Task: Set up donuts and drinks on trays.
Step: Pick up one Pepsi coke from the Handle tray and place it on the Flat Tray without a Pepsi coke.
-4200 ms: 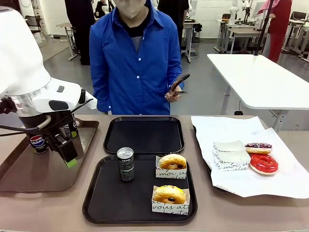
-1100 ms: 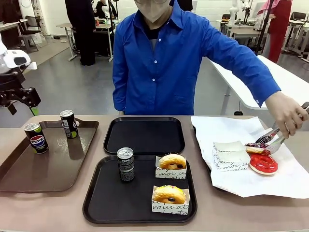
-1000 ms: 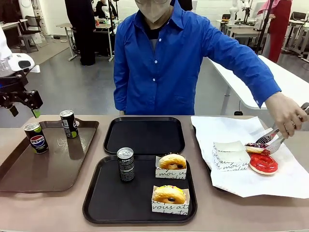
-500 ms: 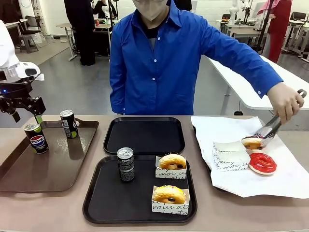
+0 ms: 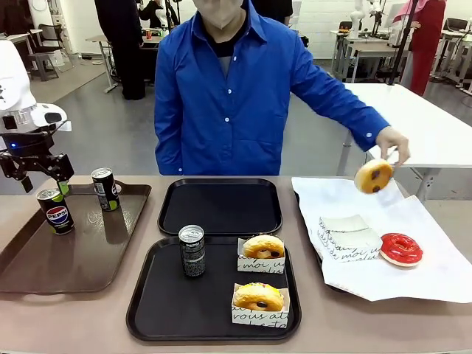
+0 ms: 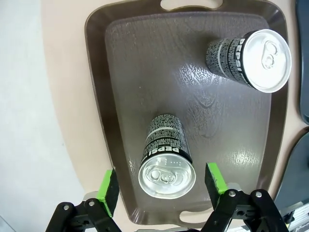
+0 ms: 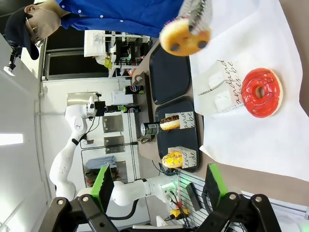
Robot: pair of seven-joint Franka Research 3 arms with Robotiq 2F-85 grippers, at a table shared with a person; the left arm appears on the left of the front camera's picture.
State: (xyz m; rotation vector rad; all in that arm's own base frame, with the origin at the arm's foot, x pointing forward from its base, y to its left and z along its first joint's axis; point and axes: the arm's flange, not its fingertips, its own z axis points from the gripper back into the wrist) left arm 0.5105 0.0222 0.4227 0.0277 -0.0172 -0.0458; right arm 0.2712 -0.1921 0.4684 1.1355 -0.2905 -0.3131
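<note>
Donut (image 5: pixel 373 177) held aloft is golden-yellow with dark spots.

- A left can (image 5: pixel 57 211), standing on the brown tray (image 5: pixel 44 273) at the left of the front view, is showing "PEPSI" across its red-white-blue logo.
- The middle can (image 5: pixel 192 251), on the near black tray (image 5: pixel 147 313) at centre frame, is carrying "PEPSI" in small white letters near its top.
- The upper donut sleeve (image 5: pixel 258 265), just right of that can, is showing script reading "moi".
- The lower donut sleeve (image 5: pixel 257 317), at lower centre, is showing "vous at".
- In the left wrist view, the lower can (image 6: pixel 166 157) is bearing "PEPSI" in white along its side.
- In the right wrist view, the paper sleeves (image 7: pixel 223 87) at right centre are showing sideways script, roughly "and be".
</note>
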